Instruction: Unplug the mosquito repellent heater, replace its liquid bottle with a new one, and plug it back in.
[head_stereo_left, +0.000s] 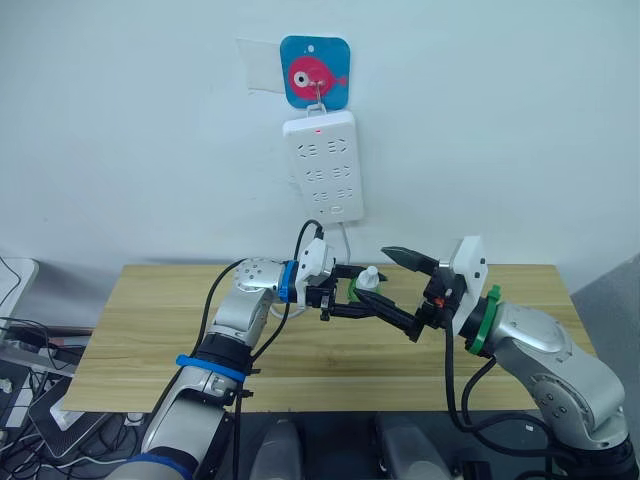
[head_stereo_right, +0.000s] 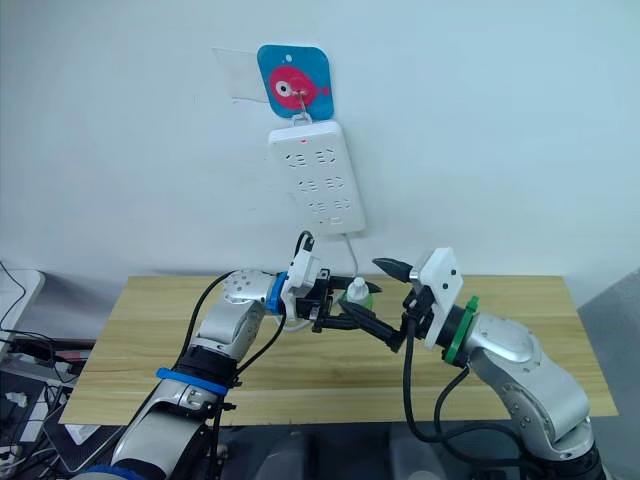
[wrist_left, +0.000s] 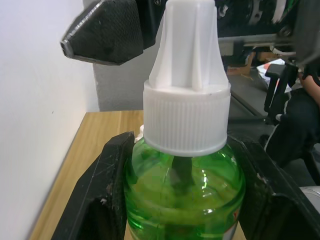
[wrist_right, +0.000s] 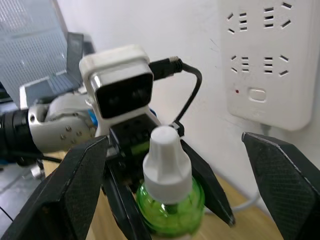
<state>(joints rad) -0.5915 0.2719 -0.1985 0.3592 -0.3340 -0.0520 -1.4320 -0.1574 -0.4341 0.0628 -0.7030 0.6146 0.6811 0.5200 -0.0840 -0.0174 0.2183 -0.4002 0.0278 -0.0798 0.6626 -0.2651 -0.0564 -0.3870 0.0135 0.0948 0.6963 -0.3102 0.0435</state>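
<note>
The left gripper (head_stereo_left: 345, 295) clamps the green liquid bottle (wrist_right: 167, 197) below the power strip (head_stereo_left: 322, 165), the right gripper (wrist_right: 175, 175) spread wide around it.

It looked like a lab or test room, not a home. A plain wooden table (head_stereo_left: 150, 330) stood against a bare white wall (head_stereo_left: 120, 130). A white power strip (head_stereo_left: 324, 165) hung at 12 o'clock from a hook on a blue sticker with a pink fish (head_stereo_left: 315, 72). At 8 o'clock, loose black cables (head_stereo_left: 22, 340) and a white box lay beside the table. The left wrist view showed cluttered desks and a seated person (wrist_left: 300, 120) farther back.
</note>
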